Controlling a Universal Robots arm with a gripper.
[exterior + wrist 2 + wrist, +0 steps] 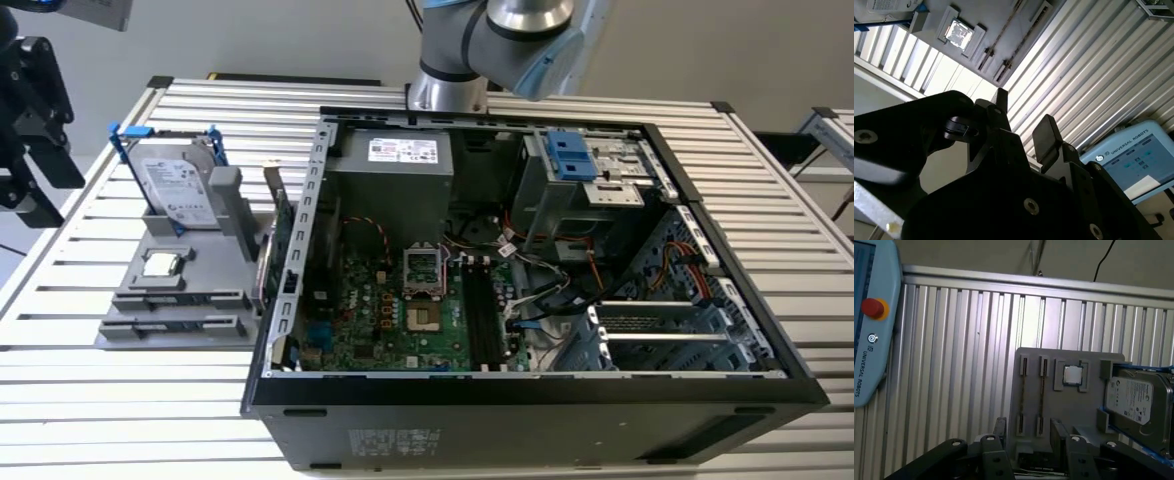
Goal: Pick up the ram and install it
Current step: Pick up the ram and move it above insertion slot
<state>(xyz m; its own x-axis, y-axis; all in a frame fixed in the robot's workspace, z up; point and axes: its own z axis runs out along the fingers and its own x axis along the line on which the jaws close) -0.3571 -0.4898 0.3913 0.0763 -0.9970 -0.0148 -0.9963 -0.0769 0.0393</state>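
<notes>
The ram [283, 240] is a thin stick standing on edge in one of the long narrow slots on the grey holder [134, 290] beside the open computer case [534, 400]. Long black memory slots [481, 315] run along the green motherboard inside the case. In both wrist views my gripper [1028, 430] [1024, 117] hangs high above the holder [1079, 410]. It is open, with nothing between its black fingers [1056, 432]. The arm [494, 40] rises behind the case in the exterior view.
The holder also carries a silver hard drive [174, 180] [1136, 400] with blue clips and a small square processor [163, 264] [1072, 375] [958, 31]. A pale blue teach pendant [869, 315] [1134, 160] lies on the ribbed metal table. My black gripper hangs at the exterior view's left.
</notes>
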